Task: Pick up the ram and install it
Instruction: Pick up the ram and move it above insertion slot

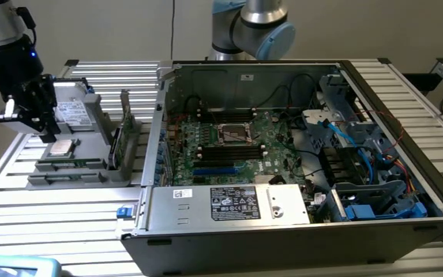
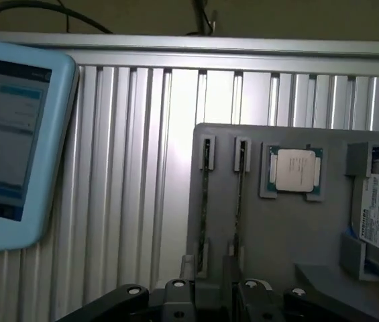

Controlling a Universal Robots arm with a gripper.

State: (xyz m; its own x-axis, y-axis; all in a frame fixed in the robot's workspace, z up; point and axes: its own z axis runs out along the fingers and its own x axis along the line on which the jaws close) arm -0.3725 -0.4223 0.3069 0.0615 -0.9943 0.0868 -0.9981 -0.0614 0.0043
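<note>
Tablet point(image 1: 6, 266): closest in, pale blue, down at 7 o'clock of the exterior view.
Case point(image 1: 206, 75): wide open, from the centre out to 3 o'clock, motherboard point(image 1: 237, 144) bare inside.
Holder point(image 1: 77, 180): grey, at 9 o'clock, just beside the case.
Ram point(image 2: 239, 201): on edge in a holder slot, at 6 o'clock of the CPU point(image 1: 60, 148), untouched.
Drive point(image 1: 71, 109): at 12 o'clock of the CPU, same holder.
Gripper point(image 1: 43, 130): hanging over the holder at 10 o'clock; open or closed, can't tell.
Arm joint point(image 1: 256, 26): blue-capped, far back at 12 o'clock.
</note>
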